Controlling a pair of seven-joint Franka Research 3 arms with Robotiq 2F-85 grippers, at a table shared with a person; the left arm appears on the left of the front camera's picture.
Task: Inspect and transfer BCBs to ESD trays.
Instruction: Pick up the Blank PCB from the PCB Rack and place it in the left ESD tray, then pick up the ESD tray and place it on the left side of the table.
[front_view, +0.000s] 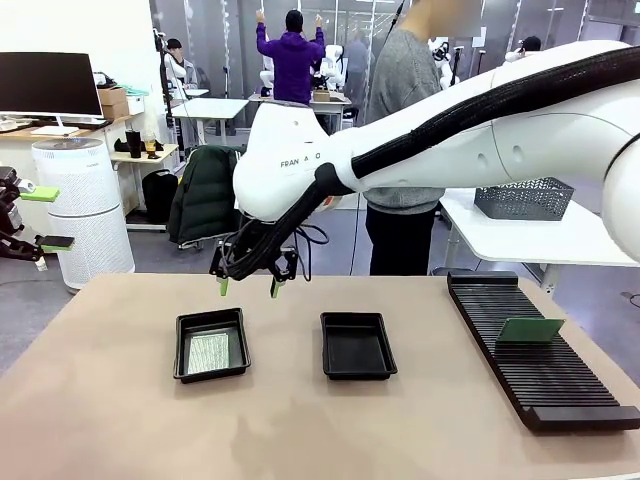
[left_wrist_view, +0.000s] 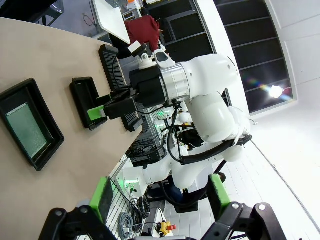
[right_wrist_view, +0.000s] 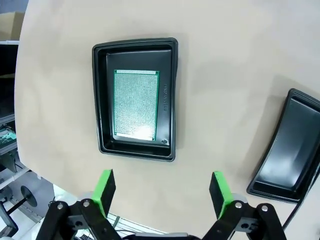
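Note:
A green BCB (front_view: 209, 352) (right_wrist_view: 136, 105) (left_wrist_view: 25, 127) lies flat in the left ESD tray (front_view: 180, 350) (right_wrist_view: 100, 100) (left_wrist_view: 50, 147). The other ESD tray (front_view: 357, 345) (right_wrist_view: 290, 155) (left_wrist_view: 82, 97) beside it holds nothing. Another BCB (front_view: 530, 330) stands upright in the black slotted rack (front_view: 545, 375) (left_wrist_view: 116, 70). My right gripper (front_view: 248, 287) (right_wrist_view: 162, 192) hangs open just above and behind the left tray, nothing between its fingers. My left gripper (front_view: 45, 218) (left_wrist_view: 160, 200) is open, off the table's left edge and well away from the trays.
A person (front_view: 405, 150) stands at the far side of the tan table (front_view: 120, 420). Behind the rack, a grey mesh basket (front_view: 525, 198) sits on a white side table. My right arm (front_view: 450, 130) spans the table from the right.

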